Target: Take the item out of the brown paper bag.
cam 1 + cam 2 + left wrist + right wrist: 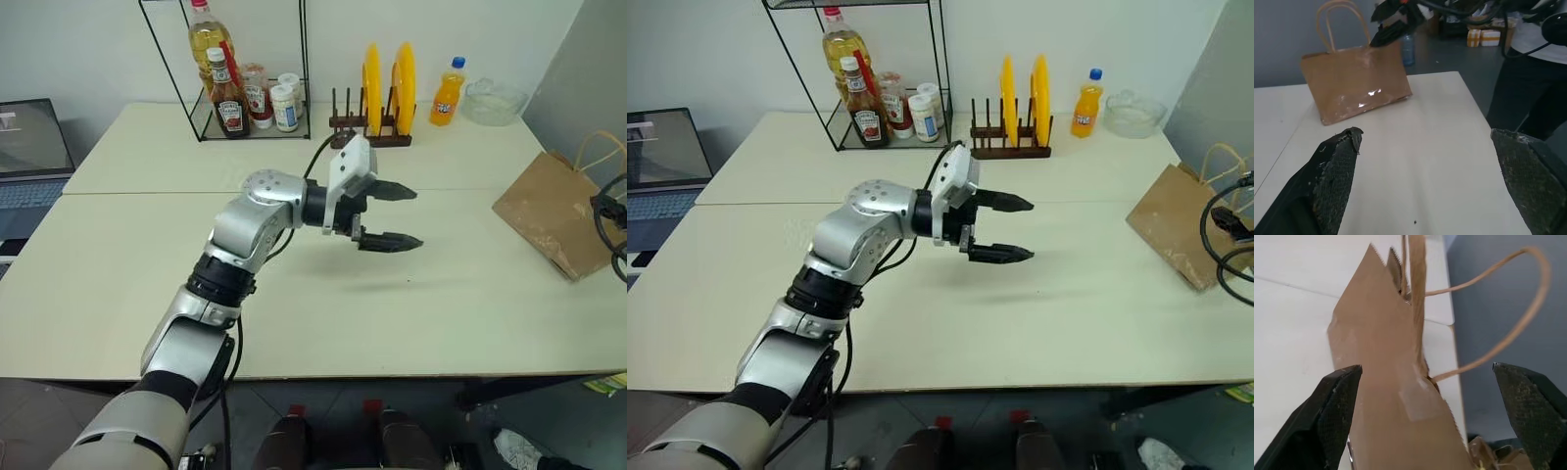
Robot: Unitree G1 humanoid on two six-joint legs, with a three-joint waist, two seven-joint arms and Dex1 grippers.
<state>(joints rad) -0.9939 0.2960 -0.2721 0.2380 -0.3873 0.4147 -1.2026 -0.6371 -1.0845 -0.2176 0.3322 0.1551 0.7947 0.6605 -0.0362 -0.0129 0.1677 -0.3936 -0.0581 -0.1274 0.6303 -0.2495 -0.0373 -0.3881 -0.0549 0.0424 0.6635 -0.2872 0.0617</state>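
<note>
Left claw [392, 217] hangs mid-surface, spread and empty, aimed at the brown paper bag [555, 219] by the right edge — right claw [1425, 421] gapes above its mouth, apparently lining up.

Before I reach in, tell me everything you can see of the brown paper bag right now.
The brown paper bag is creased tan kraft paper with two thin light-brown cord loop handles and a sawtooth-cut top edge. A strip of clear tape shows on one face. It stands upright on the cream table near its right end. Its mouth looks mostly pinched together, so its contents are hidden. The right gripper hovers at its top, jaws open to either side, not visibly touching.
</note>
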